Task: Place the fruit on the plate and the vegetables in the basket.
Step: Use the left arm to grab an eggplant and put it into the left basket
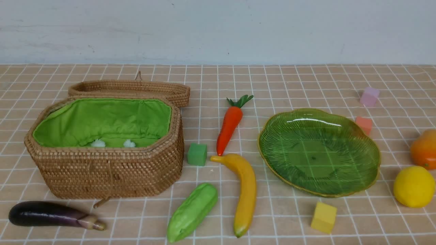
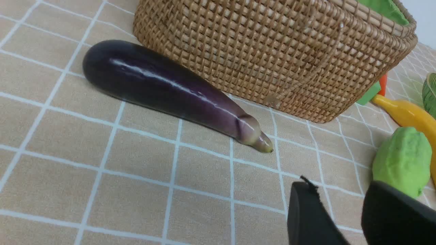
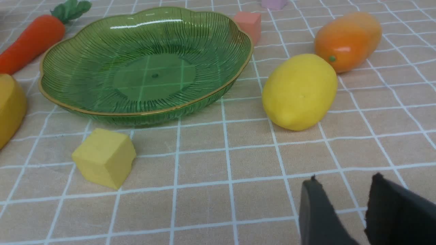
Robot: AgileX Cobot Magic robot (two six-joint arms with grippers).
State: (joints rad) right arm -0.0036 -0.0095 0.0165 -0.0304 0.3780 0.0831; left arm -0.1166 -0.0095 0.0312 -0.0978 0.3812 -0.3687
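The wicker basket (image 1: 102, 170) with green lining stands open at the left; only two small white tufts show inside. The green glass plate (image 1: 316, 153) at the right holds nothing. Between them lie the carrot (image 1: 230, 124), banana (image 1: 247, 190) and green cucumber (image 1: 192, 212). The eggplant (image 1: 47, 214) lies in front of the basket. Lemon (image 1: 414, 186) and orange mango (image 1: 424, 149) sit right of the plate. My left gripper (image 2: 340, 190) hovers open near the eggplant's (image 2: 163, 86) stem end. My right gripper (image 3: 344, 180) is open, short of the lemon (image 3: 299, 92). Neither arm shows in the front view.
Foam cubes are scattered about: green (image 1: 197, 154) beside the basket, yellow (image 1: 323, 217) in front of the plate, salmon (image 1: 363, 124) and lilac (image 1: 369, 96) behind it. The basket lid (image 1: 129, 89) lies flipped back behind the basket. A pale wall bounds the far table edge.
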